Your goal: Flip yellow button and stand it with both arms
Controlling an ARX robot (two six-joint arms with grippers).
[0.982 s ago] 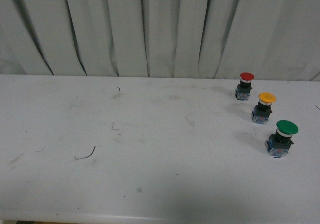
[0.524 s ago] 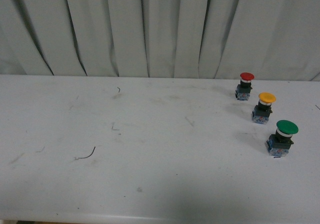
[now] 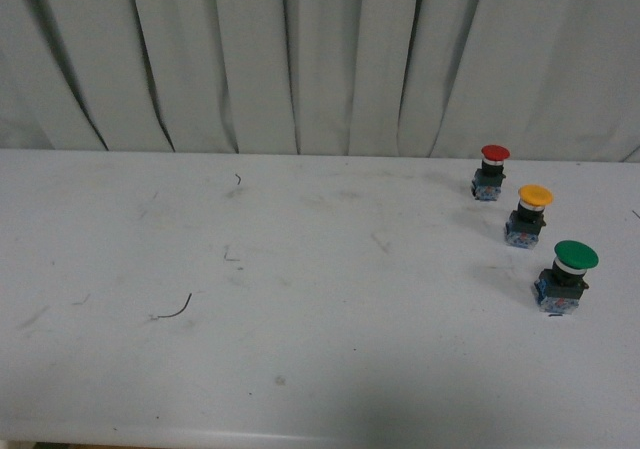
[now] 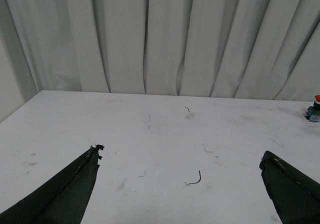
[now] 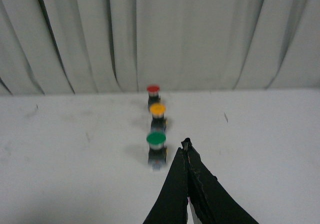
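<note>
The yellow button point(image 3: 530, 213) stands upright on its blue-and-clear base at the right side of the white table, cap up. It also shows in the right wrist view point(image 5: 158, 113), in the middle of a row of three buttons. My right gripper point(image 5: 186, 143) is shut and empty, with its tips beside the green-capped button, short of the yellow one. My left gripper point(image 4: 180, 156) is open and empty over the table's left part, far from the buttons. Neither arm shows in the front view.
A red-capped button point(image 3: 491, 172) stands behind the yellow one and a larger green-capped button point(image 3: 566, 275) in front of it. A thin curved wire scrap point(image 3: 176, 310) lies on the table point(image 3: 300, 299) at the left. A pleated grey curtain point(image 3: 300, 59) hangs behind.
</note>
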